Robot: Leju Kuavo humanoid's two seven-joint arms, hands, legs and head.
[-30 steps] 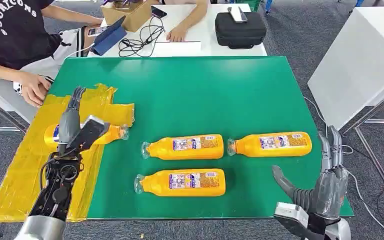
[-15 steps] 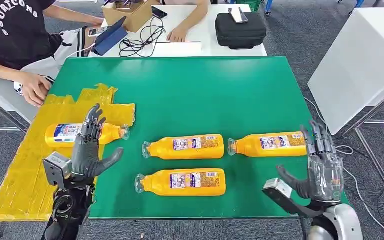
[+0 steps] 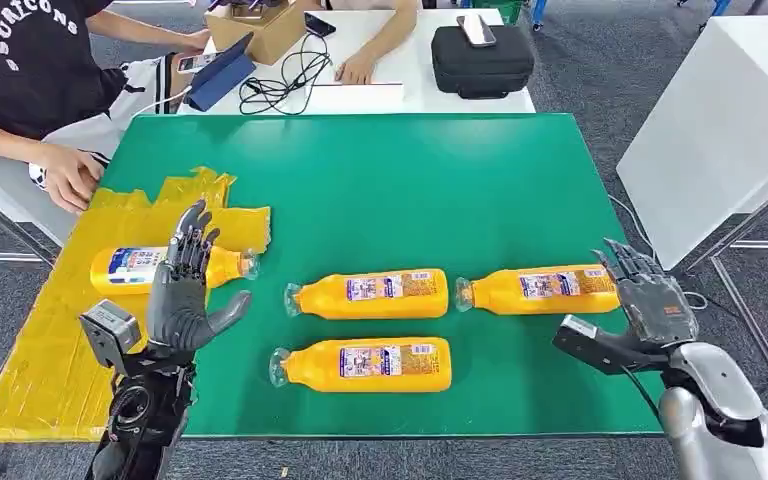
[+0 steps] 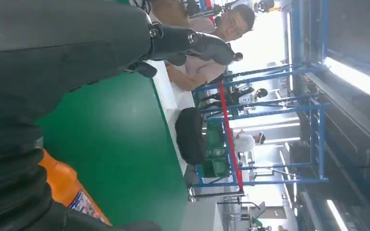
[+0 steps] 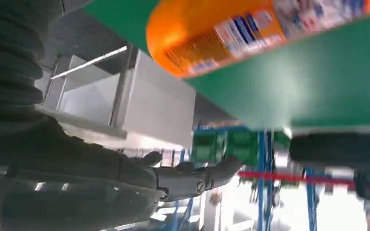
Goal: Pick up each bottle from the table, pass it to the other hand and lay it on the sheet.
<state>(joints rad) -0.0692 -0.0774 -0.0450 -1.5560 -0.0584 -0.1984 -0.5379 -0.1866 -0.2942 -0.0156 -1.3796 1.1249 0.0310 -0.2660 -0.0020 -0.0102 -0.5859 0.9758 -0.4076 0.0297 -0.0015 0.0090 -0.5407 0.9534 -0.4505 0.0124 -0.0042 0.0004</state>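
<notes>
One orange bottle (image 3: 135, 266) lies on the yellow sheet (image 3: 35, 350) at the table's left. Three more orange bottles lie on the green table: a middle one (image 3: 372, 293), a right one (image 3: 540, 288) and a front one (image 3: 365, 364). My left hand (image 3: 185, 295) is open, raised upright just in front of the sheet's bottle, holding nothing. My right hand (image 3: 650, 300) is open beside the base of the right bottle, whose base (image 5: 212, 33) looms close in the right wrist view.
A person sits at the far left with a hand (image 3: 65, 178) near the table's edge. Behind the green table (image 3: 380, 180) a white table carries a black case (image 3: 480, 60), cables and a cardboard box. A white cabinet (image 3: 730, 110) stands at the right.
My right hand has swung down and toward the right bottle's base. My left hand rose, turned upright and open, then held about still.
</notes>
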